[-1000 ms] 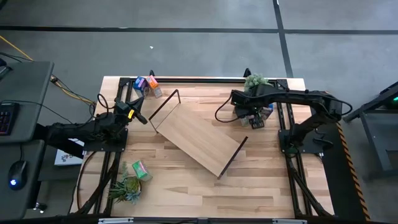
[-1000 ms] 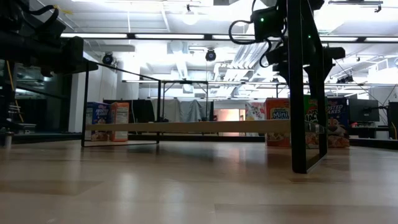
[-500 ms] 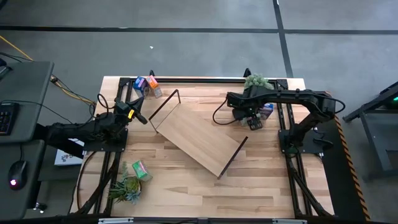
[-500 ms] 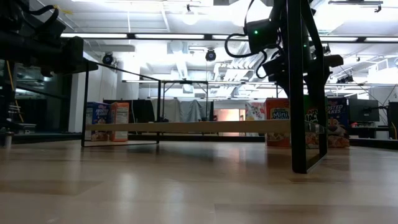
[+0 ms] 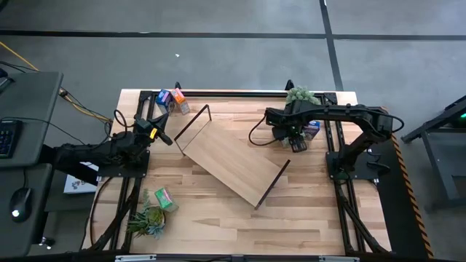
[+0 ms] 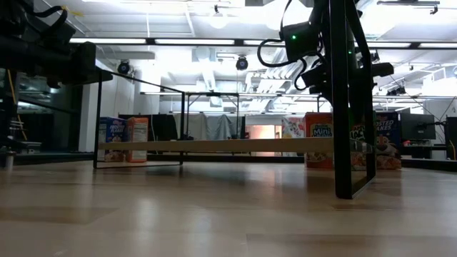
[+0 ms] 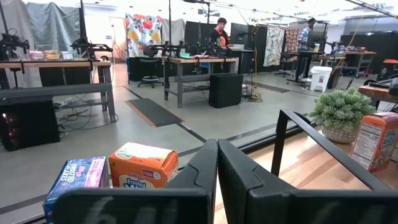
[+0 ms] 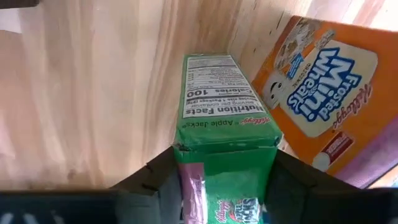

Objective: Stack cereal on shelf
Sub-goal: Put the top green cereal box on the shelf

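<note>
Behind the shelf (image 5: 230, 157), at two o'clock, right gripper (image 8: 225, 180) fingers hug the green box (image 8: 225, 130) (squeeze gently, lift straight); left gripper (image 7: 217, 163) shut.

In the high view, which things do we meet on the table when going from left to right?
Plant with a green cereal box → blue and orange cereal boxes → shelf → right gripper → second plant

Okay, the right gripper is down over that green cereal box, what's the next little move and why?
Probably finish closing, then lift. In the right wrist view the right gripper has a finger on each side of the green Apple Jacks box, which stands beside an orange Mini-Wheats box. The shelf is bare.
</note>
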Controlling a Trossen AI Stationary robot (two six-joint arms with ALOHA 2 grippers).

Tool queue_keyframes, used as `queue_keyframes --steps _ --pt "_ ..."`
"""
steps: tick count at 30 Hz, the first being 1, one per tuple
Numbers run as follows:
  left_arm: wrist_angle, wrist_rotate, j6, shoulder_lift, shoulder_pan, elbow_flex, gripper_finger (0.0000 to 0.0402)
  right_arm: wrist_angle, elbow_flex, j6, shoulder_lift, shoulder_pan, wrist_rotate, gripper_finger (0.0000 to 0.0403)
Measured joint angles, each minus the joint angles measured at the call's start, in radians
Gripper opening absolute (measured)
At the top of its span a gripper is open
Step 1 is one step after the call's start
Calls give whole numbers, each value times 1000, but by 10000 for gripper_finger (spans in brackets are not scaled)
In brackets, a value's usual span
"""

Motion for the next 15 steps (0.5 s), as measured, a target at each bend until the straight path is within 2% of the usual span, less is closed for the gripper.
queue_keyframes --steps 4,9,12,15 --pt "0 0 0 0 0 0 3 -42 75 22 0 0 -23 141" --pt "0 0 0 0 0 0 3 -80 287 69 0 22 -90 134" --pt "0 0 0 0 0 0 3 -81 425 105 0 73 -176 134" --pt "0 0 0 0 0 0 3 -84 533 128 12 163 -192 134"
